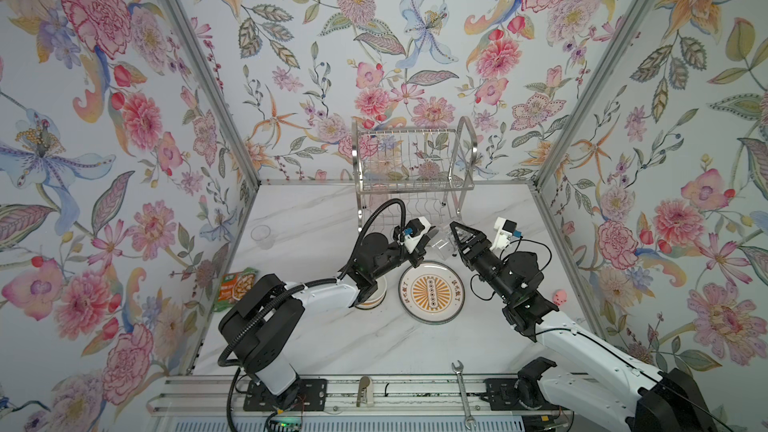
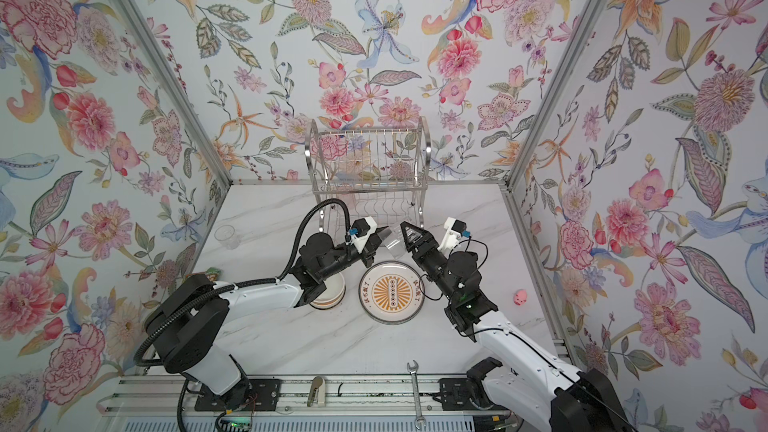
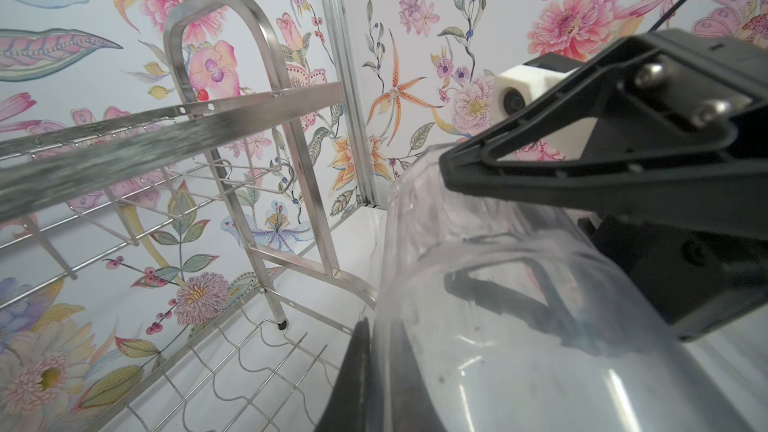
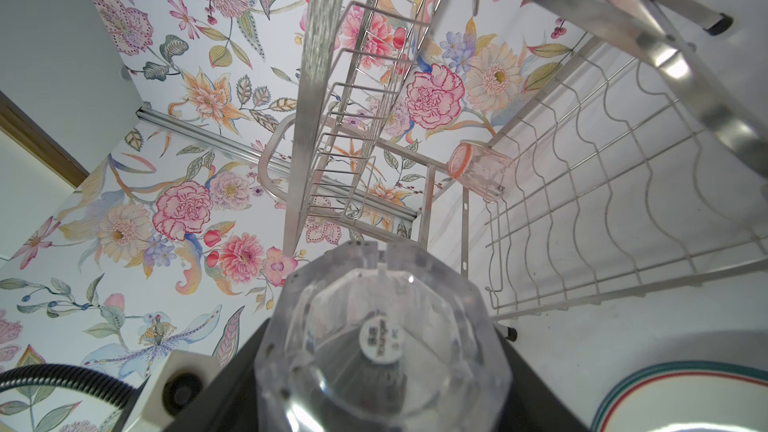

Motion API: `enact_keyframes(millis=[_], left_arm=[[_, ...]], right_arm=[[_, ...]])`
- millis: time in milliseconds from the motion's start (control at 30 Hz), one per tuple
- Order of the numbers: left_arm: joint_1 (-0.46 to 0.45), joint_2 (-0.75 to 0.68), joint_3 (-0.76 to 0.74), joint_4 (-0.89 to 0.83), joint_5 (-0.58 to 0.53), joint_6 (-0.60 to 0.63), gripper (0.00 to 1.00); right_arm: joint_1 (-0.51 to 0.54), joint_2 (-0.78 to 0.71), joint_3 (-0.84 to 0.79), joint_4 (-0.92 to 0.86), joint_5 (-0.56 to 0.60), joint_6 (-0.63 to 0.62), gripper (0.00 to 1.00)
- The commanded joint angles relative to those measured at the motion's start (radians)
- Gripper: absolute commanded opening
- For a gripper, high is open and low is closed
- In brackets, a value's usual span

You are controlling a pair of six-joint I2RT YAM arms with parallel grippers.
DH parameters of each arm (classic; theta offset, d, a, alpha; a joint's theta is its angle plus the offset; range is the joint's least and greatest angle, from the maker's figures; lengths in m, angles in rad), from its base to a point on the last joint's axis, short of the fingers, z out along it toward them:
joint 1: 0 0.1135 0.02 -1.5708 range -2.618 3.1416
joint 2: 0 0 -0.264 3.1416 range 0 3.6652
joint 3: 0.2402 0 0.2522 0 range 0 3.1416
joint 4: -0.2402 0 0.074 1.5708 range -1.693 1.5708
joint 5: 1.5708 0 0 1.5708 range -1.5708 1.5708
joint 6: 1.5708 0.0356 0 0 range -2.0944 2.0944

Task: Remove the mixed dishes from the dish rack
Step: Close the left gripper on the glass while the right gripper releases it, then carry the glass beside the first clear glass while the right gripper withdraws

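— Marble table (image 1: 332, 347), floral walls, dish rack (image 1: 411, 168) at the back. Where's the action?
— Just in front of the rack. Clear tumbler (image 1: 441, 248) is off the table, tipped sideways between both arms. Right gripper (image 1: 457, 236) grasps it round the body, jaws wide. Left gripper (image 1: 428, 243) is clenched on its wall near the mouth, with one finger apparently inside.
— Handover?
— Likely. To do it well, the right should let go only once the left pinch is firm, then open fully and back off without dragging the glass. A thin-wall pinch can swivel, so the left should carry slow and set it upright.
— Set where?
— Sunburst plate (image 1: 431, 292) and a bowl (image 1: 374, 297) sit in front of the rack, and a second clear tumbler (image 1: 262, 236) stands left of the rack. The spot beside that one seems safest.
— Rack done?
— No. Pink tumbler (image 4: 482, 170) sits on the rack's lower shelf, looks mouth-down.
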Motion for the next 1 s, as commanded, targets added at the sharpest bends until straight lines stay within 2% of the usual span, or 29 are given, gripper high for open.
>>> enact_keyframes(millis=[0, 33, 167, 267, 567, 667, 833, 967], left_arm=[[-0.028, -0.016, 0.030, 0.009, -0.004, 0.000, 0.00], [-0.029, -0.023, 0.028, 0.010, -0.014, -0.001, 0.00], [-0.030, -0.074, 0.028, -0.027, -0.065, 0.012, 0.00], [-0.029, -0.140, 0.015, -0.054, -0.106, 0.038, 0.00], [-0.030, -0.367, -0.040, -0.227, -0.253, 0.096, 0.00], [-0.029, -0.460, -0.054, -0.318, -0.389, 0.108, 0.00], [-0.029, -0.624, -0.066, -0.463, -0.612, 0.144, 0.00], [-0.020, -0.698, -0.023, -0.618, -0.766, 0.165, 0.00]], right_arm=[[-0.001, 0.005, -0.020, 0.047, -0.015, -0.045, 0.26], [-0.001, 0.004, -0.020, 0.053, -0.014, -0.056, 0.41], [-0.001, -0.018, -0.007, 0.037, -0.007, -0.125, 0.78], [-0.005, -0.050, 0.010, -0.017, 0.004, -0.194, 0.98], [-0.009, -0.164, 0.070, -0.244, -0.018, -0.486, 0.99], [0.029, -0.197, 0.088, -0.270, -0.065, -0.682, 0.99], [0.156, -0.214, 0.143, -0.390, -0.008, -1.015, 0.99], [0.201, -0.197, 0.147, -0.401, 0.017, -1.126, 0.99]])
